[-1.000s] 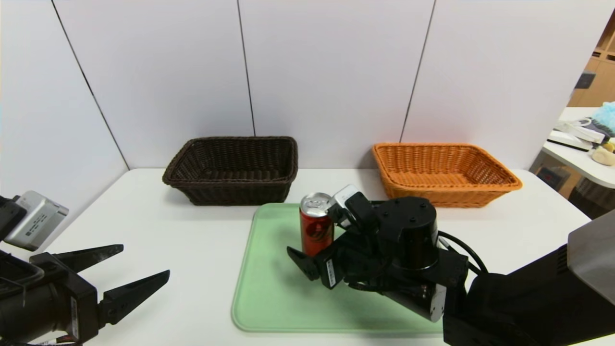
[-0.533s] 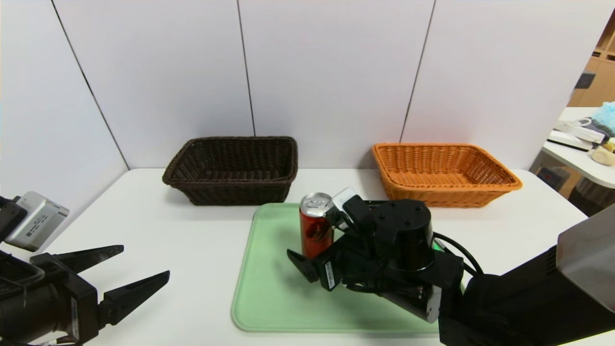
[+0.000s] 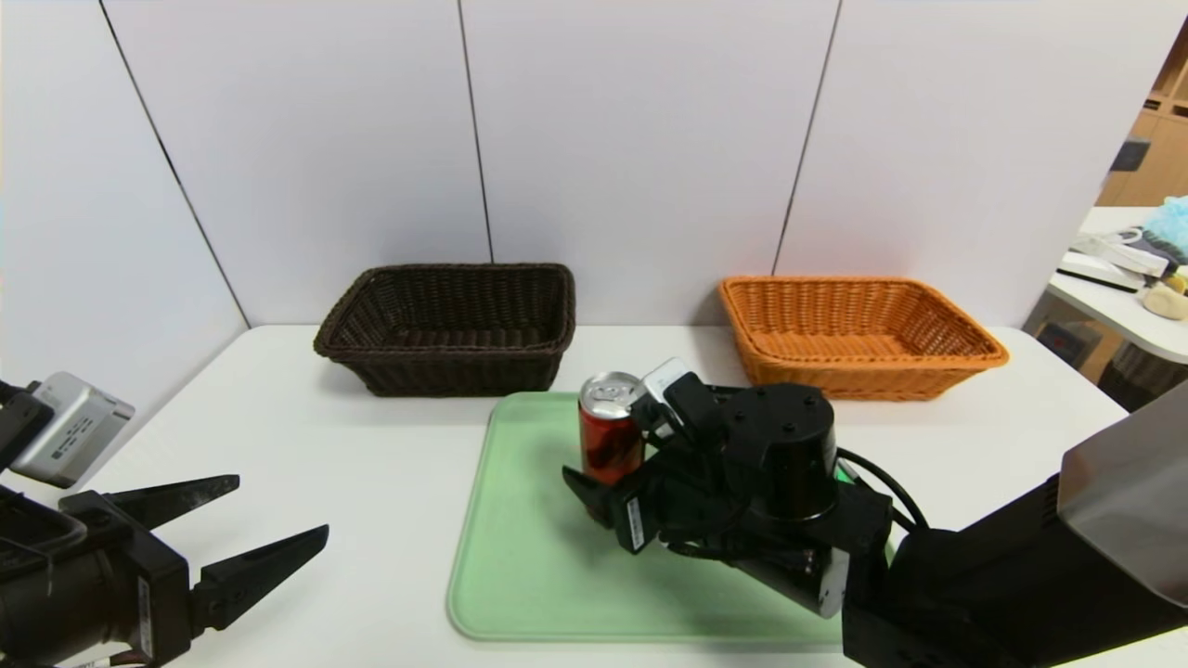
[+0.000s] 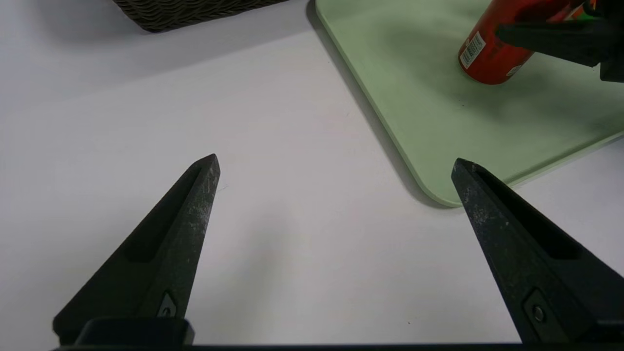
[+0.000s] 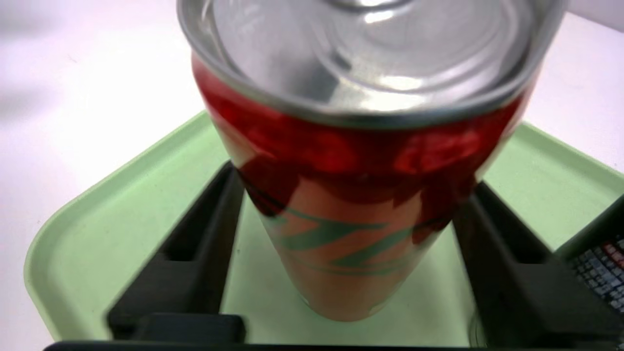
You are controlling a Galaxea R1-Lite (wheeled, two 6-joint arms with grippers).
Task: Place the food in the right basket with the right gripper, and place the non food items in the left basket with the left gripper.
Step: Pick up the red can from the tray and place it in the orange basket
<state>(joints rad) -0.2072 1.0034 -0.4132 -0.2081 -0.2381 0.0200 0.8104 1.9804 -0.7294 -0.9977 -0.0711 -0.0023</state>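
The food, a tall slim red can with a silver top, stands upright on the pale green tray. My right gripper reaches in from the right, low over the tray. Its two black fingers are still closing around the can. Far left, near the table's front edge, my left gripper hovers wide open over bare table, holding nothing. The dark brown left basket and the orange right basket stand at the back. The non food items are out of view.
A white wall runs close behind both baskets. The tray's corner lies just ahead of the left gripper, with the can beyond it. A second table with clutter stands far right.
The right gripper's fingers have begun to close from wide open around the can. The can still stands on the tray. The left arm has not moved.
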